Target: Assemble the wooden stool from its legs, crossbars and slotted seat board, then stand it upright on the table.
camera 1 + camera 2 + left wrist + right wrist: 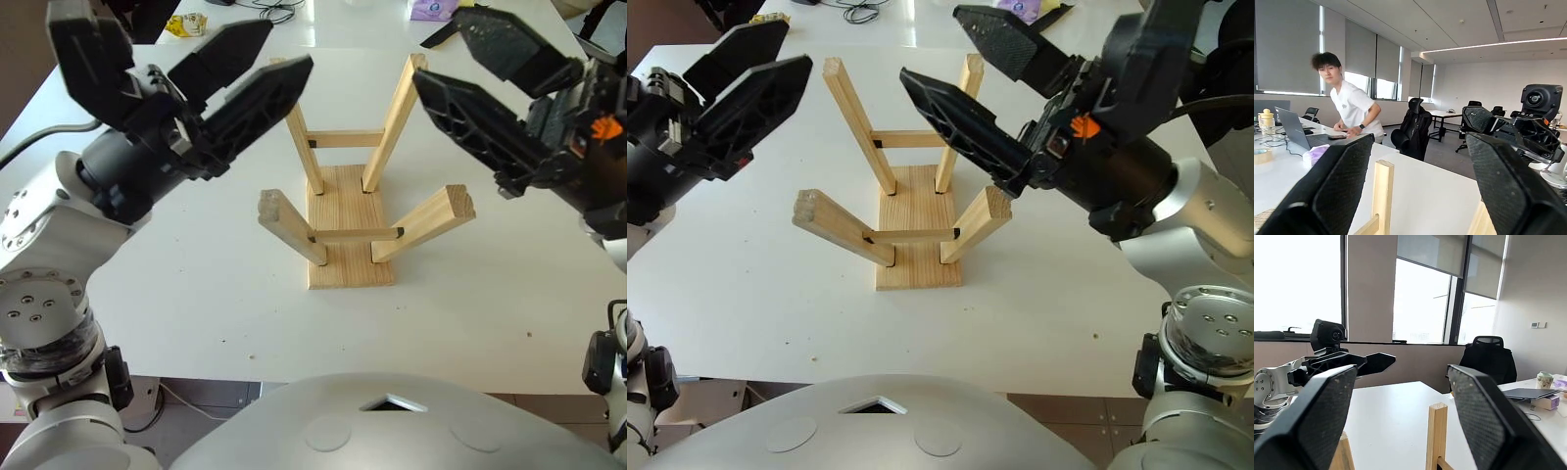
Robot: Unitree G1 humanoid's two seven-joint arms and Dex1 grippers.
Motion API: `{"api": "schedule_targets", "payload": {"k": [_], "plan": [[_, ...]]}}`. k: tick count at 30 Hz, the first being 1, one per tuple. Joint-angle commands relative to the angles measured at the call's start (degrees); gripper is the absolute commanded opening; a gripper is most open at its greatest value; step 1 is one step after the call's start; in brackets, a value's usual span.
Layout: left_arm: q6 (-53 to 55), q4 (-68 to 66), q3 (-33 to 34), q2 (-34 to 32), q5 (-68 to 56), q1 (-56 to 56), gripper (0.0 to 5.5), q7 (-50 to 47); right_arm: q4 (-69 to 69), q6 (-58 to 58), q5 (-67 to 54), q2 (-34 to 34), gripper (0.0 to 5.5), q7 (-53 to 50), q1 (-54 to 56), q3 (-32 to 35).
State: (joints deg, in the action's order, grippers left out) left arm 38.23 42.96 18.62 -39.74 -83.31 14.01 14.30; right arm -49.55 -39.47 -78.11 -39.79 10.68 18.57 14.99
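Left eye view has the stool upside down at the middle of the white counter (196, 294): its seat board (350, 266) lies flat on the surface and four legs rise from it. The far pair stands at the board's twelve o'clock end, the far left leg (304, 147) leaning toward eleven and the far right leg (392, 122) toward one, with a crossbar (345, 138) joining them partway up. The near pair sits at the six o'clock end, the near left leg (289, 225) slanting out toward nine and the near right leg (426, 223) toward three, with a second crossbar (358, 234) between them low by the board. My left hand (291, 42) hangs in the air at about ten o'clock from the stool, fingers spread wide and gripping nothing, its tips close to the top of the far left leg. My right hand (439, 46) hangs at about two o'clock, likewise spread and empty, with its tips beside the top of the far right leg. From each wrist, one leg top stands in the gap between the spread fingers (1327, 196). I cannot tell whether either hand touches the wood.
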Motion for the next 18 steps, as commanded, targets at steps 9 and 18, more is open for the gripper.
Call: {"api": "schedule_targets", "payload": {"k": [9, 18], "plan": [[-7.4, -8.5, -22.9, 3.9, 34.3, -13.1, 3.48, 6.7, 2.5, 3.3, 23.6, -1.0, 3.40, 9.8, -15.3, -15.3], [-7.9, -10.6, -15.6, 7.5, 32.6, -6.1, 3.48, 0.9, 9.8, 7.0, 22.2, 9.1, 3.40, -6.3, -10.1, -5.8]]}}
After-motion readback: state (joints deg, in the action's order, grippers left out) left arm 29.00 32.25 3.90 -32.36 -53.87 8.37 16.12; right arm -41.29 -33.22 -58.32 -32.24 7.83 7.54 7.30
